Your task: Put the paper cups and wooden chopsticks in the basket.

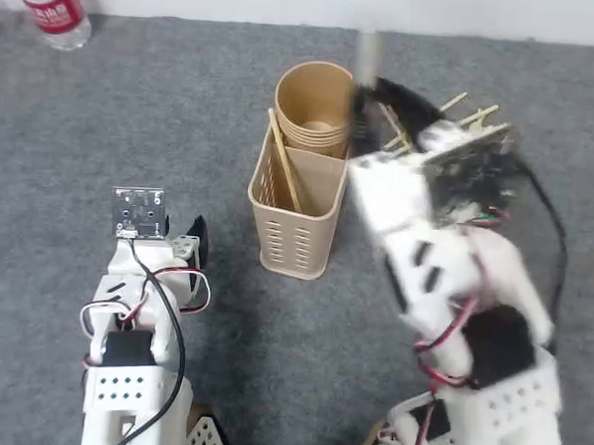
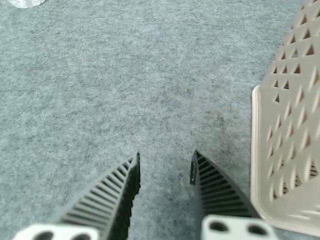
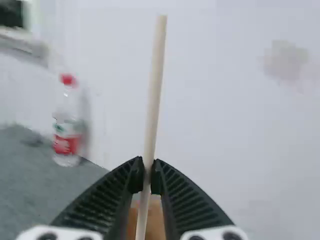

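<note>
Left gripper (image 2: 165, 157) sits open, near; right gripper (image 3: 145, 172) pinches a chopstick (image 3: 155, 90) above the basket (image 1: 296, 242) with cups (image 1: 313, 104); more chopsticks (image 1: 472, 117) lie outside, far right.

Basket, cups and chopsticks: partly loaded.
The beige slotted basket (image 1: 294, 237) stands upright on the carpet. A nested stack of tan paper cups (image 1: 315, 104) sits upright in its far end, and a wooden chopstick (image 1: 284, 164) leans inside its near part. Loose chopsticks (image 1: 464, 116) lie on the carpet beside the basket, partly hidden. One pale chopstick (image 3: 154, 90) stands upright, clamped in the right gripper (image 3: 145, 176).
</note>
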Tool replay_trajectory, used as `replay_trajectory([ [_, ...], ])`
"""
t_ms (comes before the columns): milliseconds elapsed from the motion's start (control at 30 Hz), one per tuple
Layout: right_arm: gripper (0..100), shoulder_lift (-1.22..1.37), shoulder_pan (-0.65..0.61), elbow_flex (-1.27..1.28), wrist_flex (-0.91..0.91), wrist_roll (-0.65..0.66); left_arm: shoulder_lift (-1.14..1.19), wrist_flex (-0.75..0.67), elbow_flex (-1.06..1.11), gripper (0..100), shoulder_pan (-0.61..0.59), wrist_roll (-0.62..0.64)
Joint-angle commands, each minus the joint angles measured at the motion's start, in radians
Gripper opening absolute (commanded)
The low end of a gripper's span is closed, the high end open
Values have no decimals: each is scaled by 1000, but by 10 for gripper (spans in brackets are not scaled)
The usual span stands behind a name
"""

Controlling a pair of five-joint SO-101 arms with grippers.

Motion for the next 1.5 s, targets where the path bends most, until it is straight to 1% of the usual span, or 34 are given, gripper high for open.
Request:
replay_trajectory([
  [0,6,133,-87,-28,-142,-20,-12,2,-5,174,3,-11],
  [267,6,328,-102,-114,-154,-28,-12,-18,-2,174,5,-11],
  [500,7,349,-96,-114,-145,-23,-11,-23,-2,174,5,-9],
  [533,20,349,-96,-112,-143,-25,-11,-23,-2,174,5,-9],
  [600,96,344,-99,-109,-134,-26,-11,-23,-2,174,5,-9],
  [667,175,328,-101,-112,-87,-28,-12,-23,-2,174,5,-9],
  [700,191,320,-102,-114,-65,-28,-12,-23,-2,174,5,-9],
  [867,132,268,-84,-110,-36,-21,-12,-21,-2,174,5,-9],
  [1000,128,209,33,-110,70,-21,-12,-21,-2,174,5,-9],
  [1133,125,220,286,-107,209,-29,-12,-21,-2,174,2,-9],
  [1200,124,278,414,-110,236,-31,-12,-21,-2,174,5,-9],
  [1267,126,349,513,-115,237,-41,-12,-21,-2,174,5,-9],
  [1367,127,466,590,-117,237,-97,-12,-21,-2,174,5,-9],
  [1467,127,568,593,-117,239,-114,-11,-21,-2,174,5,-9],
])
